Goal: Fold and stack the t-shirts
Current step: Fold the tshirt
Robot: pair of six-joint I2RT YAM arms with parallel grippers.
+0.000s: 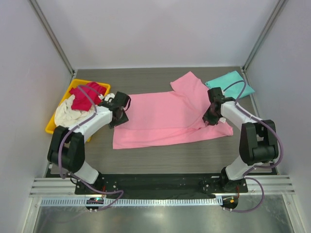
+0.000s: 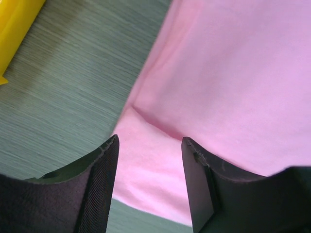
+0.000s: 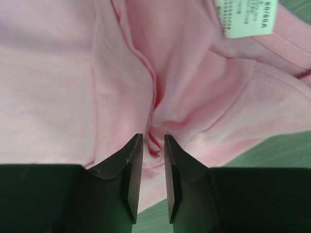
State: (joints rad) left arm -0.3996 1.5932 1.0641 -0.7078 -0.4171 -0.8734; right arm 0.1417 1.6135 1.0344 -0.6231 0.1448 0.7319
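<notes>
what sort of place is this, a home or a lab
Probably a robotics lab cell, not a home: two robot arms bolted to a metal rail, plain white walls boxing in the table, t-shirts staged in a yellow bin.

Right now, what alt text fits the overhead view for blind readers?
A pink t-shirt lies spread on a table, the left pincer and right pincer at its side edges. A yellow bin holds a red shirt and a white shirt.

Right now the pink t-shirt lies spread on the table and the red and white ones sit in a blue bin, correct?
No: the bin is yellow, not blue, as the top external view shows. The pink t-shirt does lie spread, the red t-shirt and white t-shirt in that bin.
</notes>
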